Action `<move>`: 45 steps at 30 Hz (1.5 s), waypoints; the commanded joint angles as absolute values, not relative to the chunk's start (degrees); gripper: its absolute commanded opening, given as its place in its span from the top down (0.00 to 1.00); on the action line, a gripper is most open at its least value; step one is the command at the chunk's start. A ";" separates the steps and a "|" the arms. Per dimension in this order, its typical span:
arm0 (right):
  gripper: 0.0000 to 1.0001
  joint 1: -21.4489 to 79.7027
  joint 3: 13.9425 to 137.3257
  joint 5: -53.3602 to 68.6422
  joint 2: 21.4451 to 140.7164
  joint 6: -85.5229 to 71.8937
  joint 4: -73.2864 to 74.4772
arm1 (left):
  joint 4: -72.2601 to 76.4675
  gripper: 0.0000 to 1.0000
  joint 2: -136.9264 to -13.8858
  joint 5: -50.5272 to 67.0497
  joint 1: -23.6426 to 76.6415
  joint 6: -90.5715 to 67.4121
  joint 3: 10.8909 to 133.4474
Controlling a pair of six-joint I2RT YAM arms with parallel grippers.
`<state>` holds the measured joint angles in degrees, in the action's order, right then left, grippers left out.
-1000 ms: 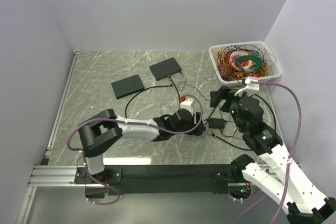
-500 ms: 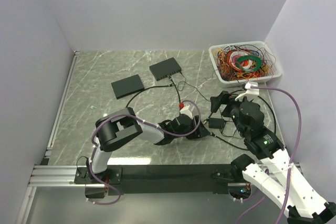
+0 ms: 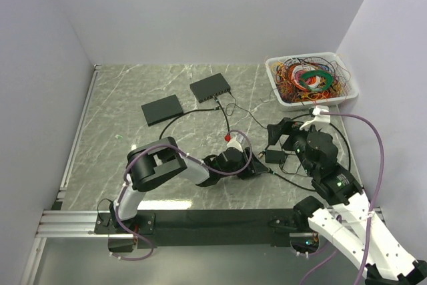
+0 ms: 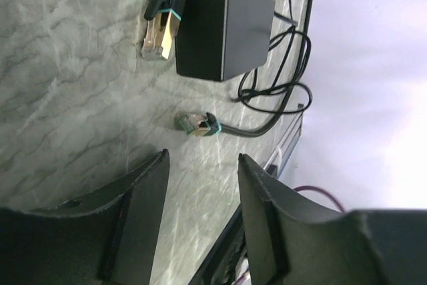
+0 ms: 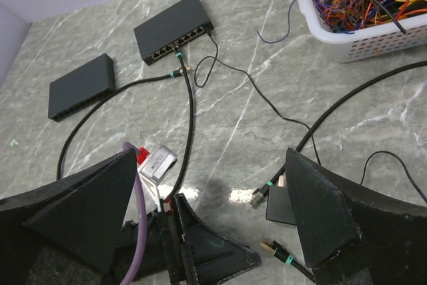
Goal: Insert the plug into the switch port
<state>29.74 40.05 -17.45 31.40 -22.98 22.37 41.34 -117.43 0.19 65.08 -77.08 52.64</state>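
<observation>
Two black switches lie at the back: one [image 3: 209,87] [image 5: 173,28] has a black cable plugged in, the other [image 3: 162,109] [image 5: 81,86] has none. Two loose plugs with teal bands lie beside a black adapter [image 4: 223,31] [image 5: 280,205]. One plug [image 4: 160,35] [image 5: 258,197] touches the adapter. The other [image 4: 197,123] [image 5: 272,248] [image 3: 269,171] lies just ahead of my left gripper [image 4: 202,158] [image 3: 252,165], which is low over the table, open and empty. My right gripper [image 5: 210,165] [image 3: 281,130] is open and empty above the adapter area.
A white basket [image 3: 273,71] [image 5: 373,45] of tangled coloured wires stands at the back right. Thin black cables loop over the table round the adapter. The left arm lies across the table's near middle. Walls close in left, back and right.
My left arm has folded and reached lower, bringing its gripper a little right and nearer the loose plug. My right gripper has shifted slightly.
</observation>
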 commanded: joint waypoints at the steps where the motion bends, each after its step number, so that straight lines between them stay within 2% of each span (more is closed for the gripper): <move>1: 0.02 29.79 39.73 -17.23 30.24 -23.47 21.80 | 41.40 0.48 -119.00 -1.39 65.13 -79.89 54.75; 9: 0.03 29.79 39.64 -16.53 29.71 -23.47 22.15 | 33.49 0.54 -118.39 -5.79 65.13 -81.65 57.74; 19: 0.02 29.71 39.55 -16.08 29.18 -23.47 22.15 | 33.31 0.65 -120.59 -4.83 65.13 -82.09 59.41; 36: 0.03 29.71 39.20 -15.38 29.36 -23.38 21.71 | 30.59 0.66 -120.15 -5.89 66.62 -80.86 61.52; 39: 0.02 29.71 39.29 -15.21 29.53 -23.38 21.71 | 30.24 0.72 -120.32 -5.89 66.71 -80.68 61.87; 45: 0.03 29.79 39.20 -15.12 29.71 -23.20 21.45 | 28.75 0.96 -120.67 -6.15 66.71 -80.51 62.75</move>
